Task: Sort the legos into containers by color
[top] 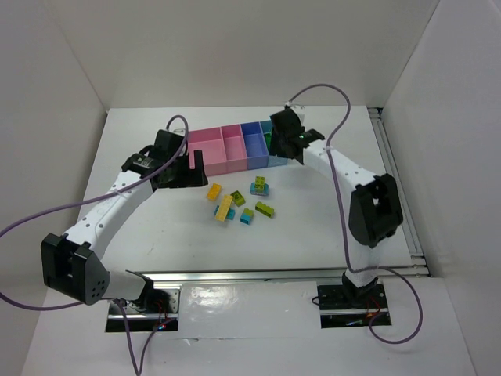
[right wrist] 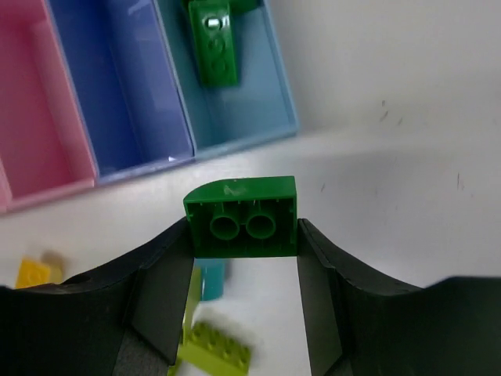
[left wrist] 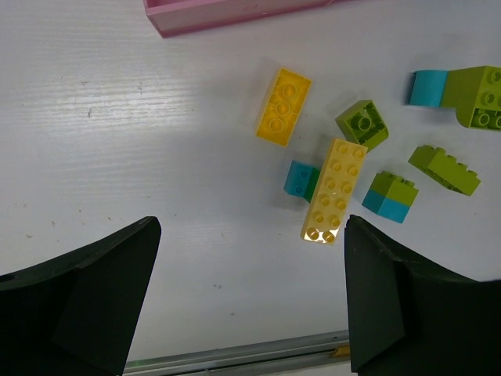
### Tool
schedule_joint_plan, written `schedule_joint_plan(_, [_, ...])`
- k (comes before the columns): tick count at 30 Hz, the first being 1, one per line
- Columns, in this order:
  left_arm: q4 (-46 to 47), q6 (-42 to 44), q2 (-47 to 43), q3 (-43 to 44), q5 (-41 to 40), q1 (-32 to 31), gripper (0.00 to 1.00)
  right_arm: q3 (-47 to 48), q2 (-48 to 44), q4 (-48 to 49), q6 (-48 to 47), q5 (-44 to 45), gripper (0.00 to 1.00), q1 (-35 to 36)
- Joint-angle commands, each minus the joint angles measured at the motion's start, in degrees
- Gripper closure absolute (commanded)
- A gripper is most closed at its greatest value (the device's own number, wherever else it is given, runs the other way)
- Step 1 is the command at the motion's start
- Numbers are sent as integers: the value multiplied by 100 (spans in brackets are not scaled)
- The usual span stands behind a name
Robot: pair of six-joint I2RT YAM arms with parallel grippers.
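White table holds the bins at its far side. The right gripper clamps a dark green brick just short of the light blue bin, probably because a matching brick lies inside. The left gripper, fingers apart, hovers beside the loose bricks.

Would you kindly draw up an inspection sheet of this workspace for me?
Surface: white table, faint scuffs.
Job's things: four joined bins at the back; a dark green brick lies in the light blue bin; yellow, lime and cyan loose bricks lie between the arms.
Clutter: nothing seen.
Grippers: right gripper shut on a second green brick near the light blue bin; left gripper open, empty, above the table beside the loose bricks.
Cables: purple cables loop off both arms, clear of the bricks.
Surroundings: white walls on three sides.
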Motion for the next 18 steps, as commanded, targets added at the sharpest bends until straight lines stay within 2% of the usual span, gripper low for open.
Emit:
schedule_joint_plan(1, [-49,-19,-26,22,-127,-88,3,1243,801,44,-309,243,48,-288])
schedule_joint_plan(3, [-110,-19,-26,22,-127,-88,3,2043,1452,43,-388,112,47,-403])
schedule_joint_plan(5, [-172,-19,-26,22,-127,-149,3,2556,1830,-71,-442,6,30,-534])
schedule_joint_plan(7, [-172,-19,-26,75,-127,-150,3,3231,2261,-255,-442,-74,26,-587])
schedule_joint_plan(8, [-224,-19,-26,75,-127,-202,3,3322,2315,-326,-442,-143,21,-588])
schedule_joint_plan(9, [-225,-19,-26,75,-179,-202,3,3323,2254,-326,-442,-144,19,-588])
schedule_joint_plan(12, [-225,-19,-26,75,-233,-202,5,2763,1886,-46,-494,-144,19,-588])
schedule_joint_plan(13, [-225,-19,52,75,-233,-202,7,2543,1554,25,-494,-144,23,-588])
schedule_joint_plan(18, [-225,-352,395,23,-294,-316,21,461,340,403,-257,-354,27,-588])
